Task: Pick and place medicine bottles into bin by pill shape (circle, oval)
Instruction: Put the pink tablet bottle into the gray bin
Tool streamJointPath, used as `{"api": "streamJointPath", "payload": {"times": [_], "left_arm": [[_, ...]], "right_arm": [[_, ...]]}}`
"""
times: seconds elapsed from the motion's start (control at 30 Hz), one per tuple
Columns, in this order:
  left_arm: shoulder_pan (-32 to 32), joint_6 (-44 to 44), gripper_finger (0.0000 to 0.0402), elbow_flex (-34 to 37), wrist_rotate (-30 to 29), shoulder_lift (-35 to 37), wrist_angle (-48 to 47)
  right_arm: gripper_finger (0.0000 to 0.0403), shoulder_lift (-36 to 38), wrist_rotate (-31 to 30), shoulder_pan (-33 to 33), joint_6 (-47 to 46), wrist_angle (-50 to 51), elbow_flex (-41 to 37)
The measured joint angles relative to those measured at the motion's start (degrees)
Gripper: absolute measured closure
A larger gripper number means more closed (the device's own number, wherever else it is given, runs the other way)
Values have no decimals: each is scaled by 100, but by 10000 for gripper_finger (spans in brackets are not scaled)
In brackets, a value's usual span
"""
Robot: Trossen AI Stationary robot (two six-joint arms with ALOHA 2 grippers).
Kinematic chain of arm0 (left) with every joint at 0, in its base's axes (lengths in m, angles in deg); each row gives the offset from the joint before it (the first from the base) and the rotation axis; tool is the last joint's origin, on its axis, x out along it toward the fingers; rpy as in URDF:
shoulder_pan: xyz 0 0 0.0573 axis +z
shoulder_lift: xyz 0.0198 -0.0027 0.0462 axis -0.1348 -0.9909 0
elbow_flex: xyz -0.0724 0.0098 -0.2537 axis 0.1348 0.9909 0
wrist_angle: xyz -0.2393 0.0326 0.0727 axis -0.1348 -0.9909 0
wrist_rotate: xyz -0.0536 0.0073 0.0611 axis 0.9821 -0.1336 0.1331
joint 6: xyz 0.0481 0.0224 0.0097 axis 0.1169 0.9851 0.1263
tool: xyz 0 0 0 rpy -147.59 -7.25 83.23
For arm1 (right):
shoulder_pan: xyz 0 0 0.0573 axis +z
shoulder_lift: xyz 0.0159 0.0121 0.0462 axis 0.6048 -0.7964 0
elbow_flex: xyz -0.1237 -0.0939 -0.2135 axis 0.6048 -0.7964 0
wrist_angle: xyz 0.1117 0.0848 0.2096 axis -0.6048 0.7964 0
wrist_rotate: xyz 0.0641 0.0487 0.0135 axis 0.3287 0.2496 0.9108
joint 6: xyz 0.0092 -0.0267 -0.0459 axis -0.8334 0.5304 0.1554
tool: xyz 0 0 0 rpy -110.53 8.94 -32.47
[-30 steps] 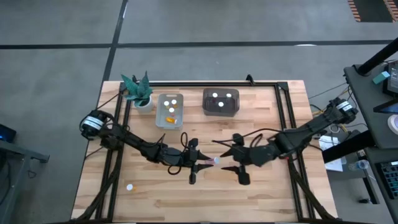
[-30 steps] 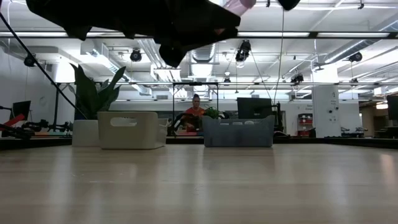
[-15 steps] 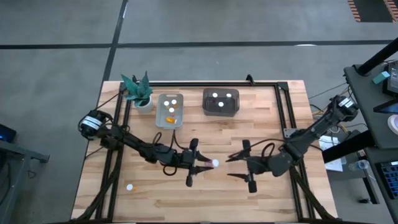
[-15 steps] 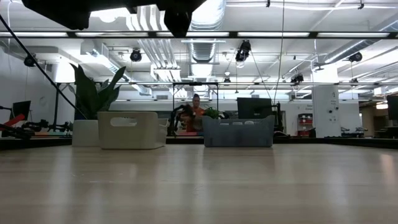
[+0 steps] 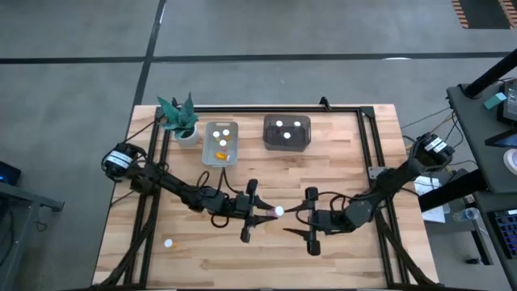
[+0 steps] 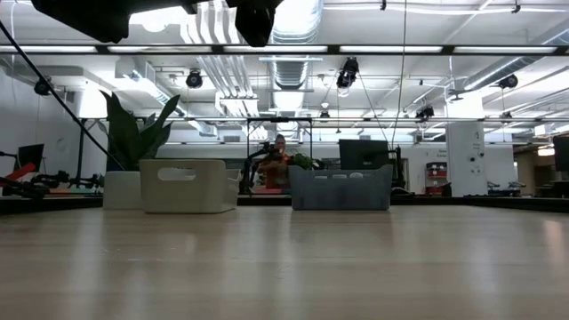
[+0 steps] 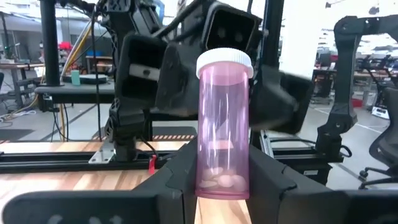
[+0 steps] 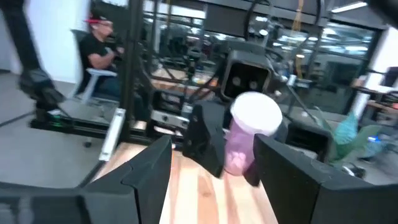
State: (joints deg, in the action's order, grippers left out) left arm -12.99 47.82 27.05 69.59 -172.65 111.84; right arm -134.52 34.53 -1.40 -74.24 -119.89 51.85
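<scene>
The left gripper is clamped on a pink bottle with a white cap, in the air over the middle of the table, in front of the dark gray bin. Just to its right, the right gripper faces it with fingers wide apart and empty. The arms could bump, or the bottle could drop, because they are so near. Only the left wrist view shows the pills inside; from above the bottle is just a white dot.
</scene>
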Motion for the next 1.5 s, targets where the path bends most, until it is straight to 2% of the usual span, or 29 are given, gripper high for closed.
{"api": "streamJointPath", "payload": {"times": [0.13,0.67,1.5], "left_arm": [[-2,-2,318,-16,89,0,155],[-2,15,318,-18,114,-2,367],[11,391,318,-22,114,-42,362]], "right_arm": [[184,-182,-278,-39,66,1,121],[184,-339,-257,-186,-297,-108,313],[184,-487,-204,-356,-231,-601,343]]}}
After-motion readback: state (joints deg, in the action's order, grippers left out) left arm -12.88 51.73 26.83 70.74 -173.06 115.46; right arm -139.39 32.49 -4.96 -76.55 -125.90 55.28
